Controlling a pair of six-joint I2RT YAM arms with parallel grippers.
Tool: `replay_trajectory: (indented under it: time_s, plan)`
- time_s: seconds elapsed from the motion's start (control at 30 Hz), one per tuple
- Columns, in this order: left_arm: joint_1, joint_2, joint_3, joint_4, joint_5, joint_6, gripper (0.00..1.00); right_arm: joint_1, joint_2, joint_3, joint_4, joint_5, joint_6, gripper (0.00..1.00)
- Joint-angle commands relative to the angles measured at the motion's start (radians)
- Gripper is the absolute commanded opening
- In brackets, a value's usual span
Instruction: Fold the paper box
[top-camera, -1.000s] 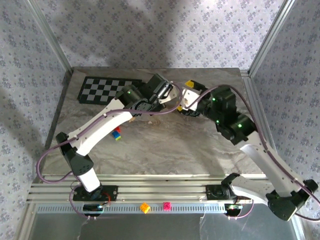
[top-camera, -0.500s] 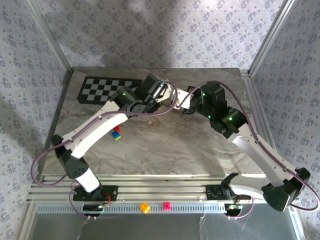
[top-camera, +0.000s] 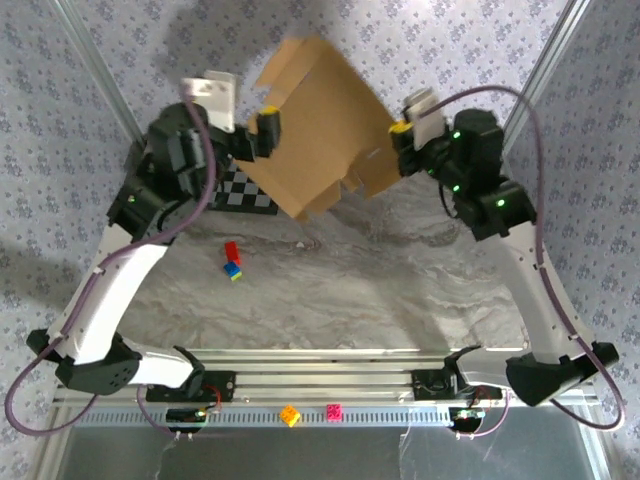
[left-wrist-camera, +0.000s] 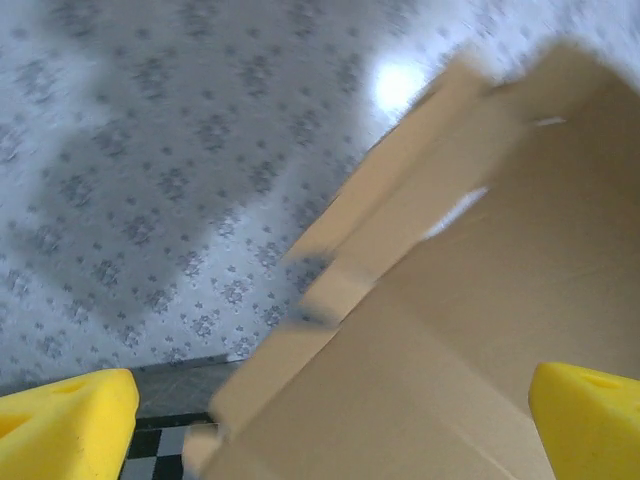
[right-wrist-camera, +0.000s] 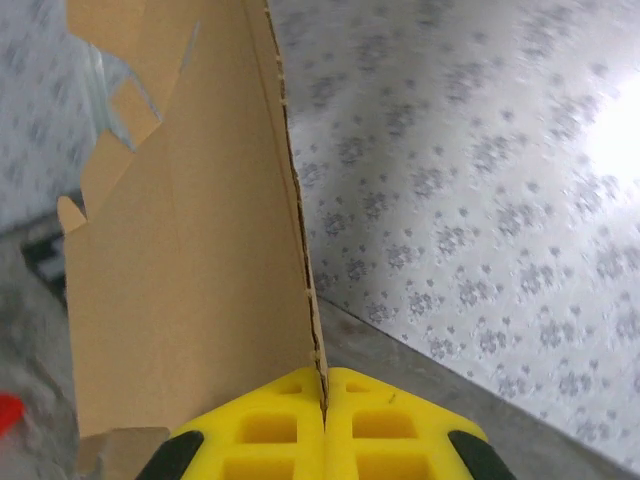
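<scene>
Holding box (top-camera: 320, 125) aloft: right pincer (right-wrist-camera: 323, 400) clamped on its edge, left pincer (left-wrist-camera: 325, 405) wide; close left before creasing.

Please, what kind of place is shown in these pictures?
Probably a robot test cell: the left arm and right arm are bolted to an aluminium rail, beside a marble-pattern table walled by patterned panels, with a checkerboard mat.

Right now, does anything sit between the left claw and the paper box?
Nothing visible does. The left claw is open at one edge of the paper box, with cardboard right ahead of its fingers. The right claw pinches the opposite edge.
</scene>
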Motion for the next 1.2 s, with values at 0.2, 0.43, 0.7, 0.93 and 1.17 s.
replay_trajectory:
  time_s: [0.2,0.43,0.7,0.93,1.17]
  plan:
    - [0.211,0.103,-0.042,-0.158,0.381,-0.402,0.91,-0.239,0.071,-0.196,-0.225,-0.249,0.491,0.00]
    - [0.220,0.214,-0.098,-0.191,0.504,-0.521,0.82,-0.213,0.111,-0.332,-0.324,-0.062,0.369,0.00]
    - [0.166,0.443,0.020,-0.253,0.467,-1.065,0.73,-0.016,0.010,-0.482,-0.105,0.157,-0.114,0.00]
    - [0.140,0.754,0.379,-0.441,0.586,-1.357,0.80,-0.126,0.034,-0.494,-0.034,-0.168,-0.244,0.00]
    - [0.144,0.832,0.371,-0.322,0.662,-1.538,0.86,-0.096,0.113,-0.465,-0.042,-0.189,-0.302,0.00]
